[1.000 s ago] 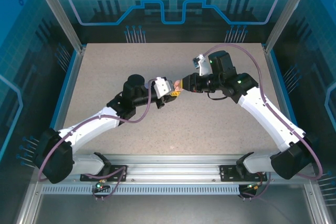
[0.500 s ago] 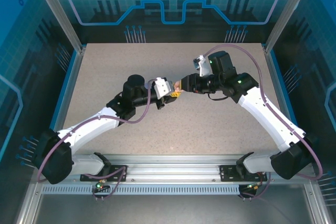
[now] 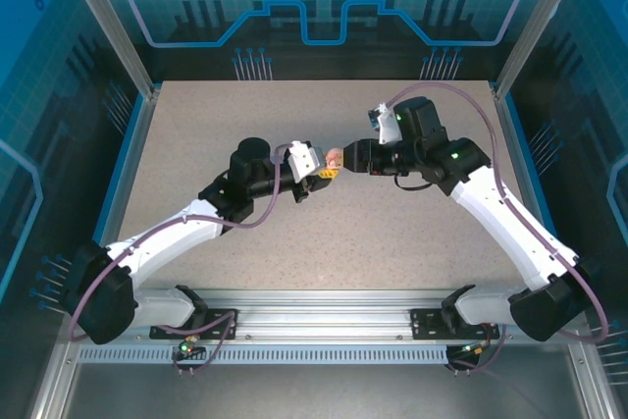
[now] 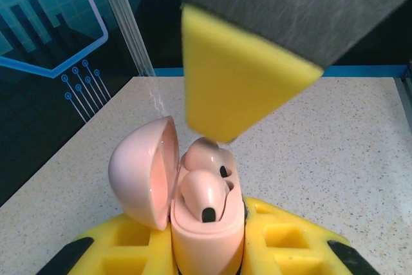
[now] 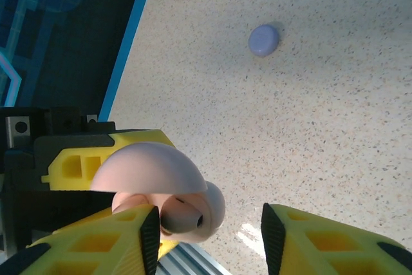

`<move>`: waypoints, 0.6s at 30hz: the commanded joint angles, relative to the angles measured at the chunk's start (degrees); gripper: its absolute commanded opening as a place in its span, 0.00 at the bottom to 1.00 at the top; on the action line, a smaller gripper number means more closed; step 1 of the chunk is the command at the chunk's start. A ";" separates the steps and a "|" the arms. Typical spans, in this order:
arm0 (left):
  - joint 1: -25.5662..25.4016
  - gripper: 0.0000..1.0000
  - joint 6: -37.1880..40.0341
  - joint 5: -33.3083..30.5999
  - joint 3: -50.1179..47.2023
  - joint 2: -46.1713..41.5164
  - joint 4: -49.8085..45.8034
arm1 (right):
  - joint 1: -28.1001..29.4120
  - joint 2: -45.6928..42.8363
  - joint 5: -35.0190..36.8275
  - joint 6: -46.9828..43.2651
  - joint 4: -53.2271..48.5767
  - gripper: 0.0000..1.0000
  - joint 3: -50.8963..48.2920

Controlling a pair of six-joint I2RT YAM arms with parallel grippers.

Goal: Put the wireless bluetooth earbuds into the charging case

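One pink case (image 4: 207,239) | two pink earbuds (image 4: 205,192) inside | one purple case (image 5: 264,40)

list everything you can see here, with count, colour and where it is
pale pink round charging case: one, pink, lid swung open, held above the table's middle
pale pink earbuds: two, pink, sitting in the open case
small round lavender-blue object: one, perhaps a closed case, lying on the table apart from the grippers
speckled table: one, beige
left gripper: one, yellow pads, shut on the pink case
right gripper: one, yellow pads, fingers apart, one pad at the upper earbud
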 commanded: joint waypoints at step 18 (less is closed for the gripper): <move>2.37 0.05 -8.78 15.71 2.92 -0.30 -1.40 | -9.69 5.64 -16.22 -17.42 -0.14 0.45 1.43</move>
